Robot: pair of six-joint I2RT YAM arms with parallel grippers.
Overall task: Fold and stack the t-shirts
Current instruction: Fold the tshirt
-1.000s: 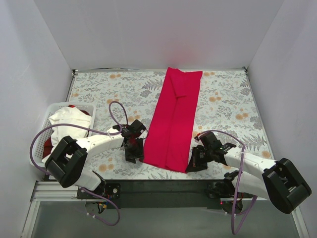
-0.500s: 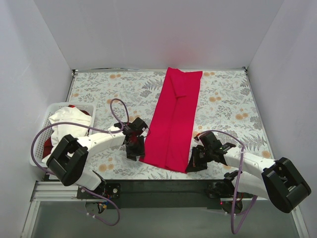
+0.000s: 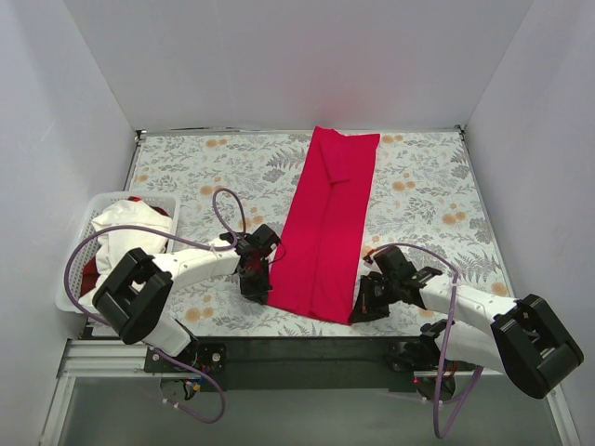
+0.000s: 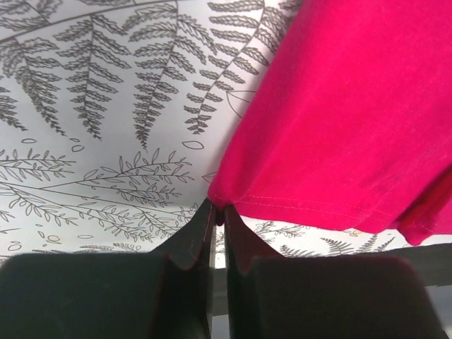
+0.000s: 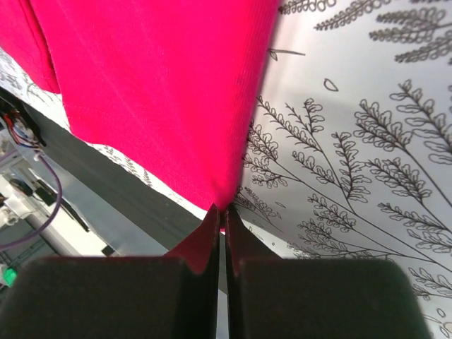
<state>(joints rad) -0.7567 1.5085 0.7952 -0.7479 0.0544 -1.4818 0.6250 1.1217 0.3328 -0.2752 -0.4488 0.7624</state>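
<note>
My left gripper (image 4: 219, 212) just pinched shut on the near-left corner of the crimson red soft cloth t-shirt (image 3: 325, 223), a long strip on the floral-patterned grey cloth (image 3: 186, 167); right gripper (image 5: 223, 212) clamps the near-right corner, so I reckon I can fold

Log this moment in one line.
left gripper: shut on red shirt, near-left corner | right gripper: shut on near-right corner | shirt: flat, long strip
</note>
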